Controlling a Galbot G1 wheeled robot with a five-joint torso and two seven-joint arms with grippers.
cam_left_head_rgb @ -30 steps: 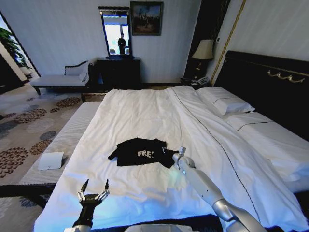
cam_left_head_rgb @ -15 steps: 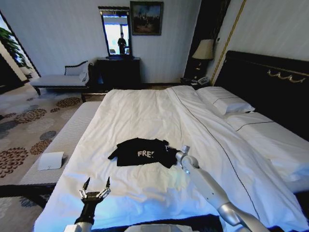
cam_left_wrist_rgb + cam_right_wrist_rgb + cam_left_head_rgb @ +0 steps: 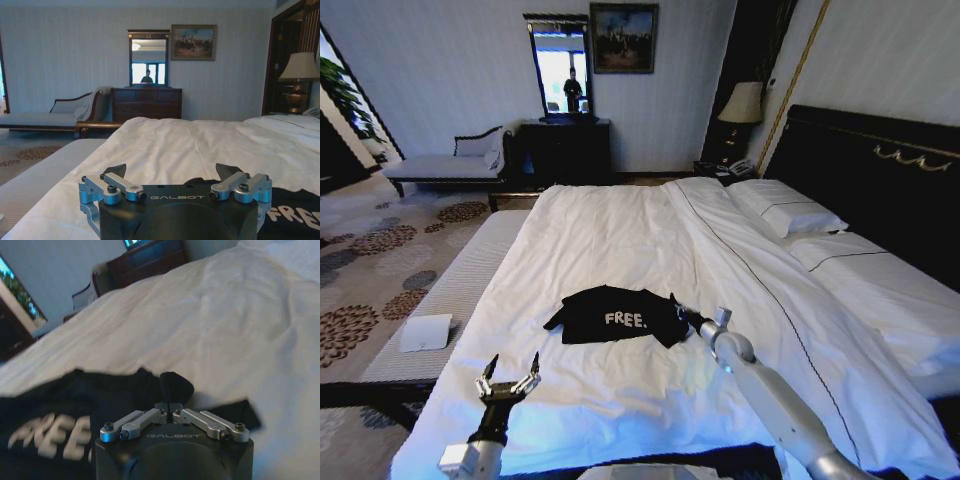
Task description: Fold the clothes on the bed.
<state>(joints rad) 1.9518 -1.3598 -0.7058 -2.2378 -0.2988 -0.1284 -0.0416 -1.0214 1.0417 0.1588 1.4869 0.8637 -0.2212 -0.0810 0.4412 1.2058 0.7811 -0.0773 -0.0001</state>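
The clothes, a black T-shirt (image 3: 615, 315) with white "FREE." lettering, lie crumpled on the white bed (image 3: 620, 225) near its front. My right gripper (image 3: 683, 314) is at the shirt's right edge. In the right wrist view its fingers (image 3: 172, 386) are shut on the black fabric (image 3: 60, 415). My left gripper (image 3: 508, 373) hovers open over the sheet near the bed's front left corner, apart from the shirt. Seen from the left wrist, that gripper (image 3: 172, 172) holds nothing, with the shirt (image 3: 295, 207) just beyond it to one side.
White pillows (image 3: 790, 210) lie against the dark headboard (image 3: 865, 165) on the right. A grey bench (image 3: 460, 285) with a white pad (image 3: 425, 332) runs along the bed's left side. A dresser (image 3: 565, 150), chaise (image 3: 440, 165) and lamp (image 3: 742, 103) stand along the far wall.
My right gripper has moved right, drawing the shirt's right side with it, so the full lettering shows. My left gripper has shifted slightly left and stays open.
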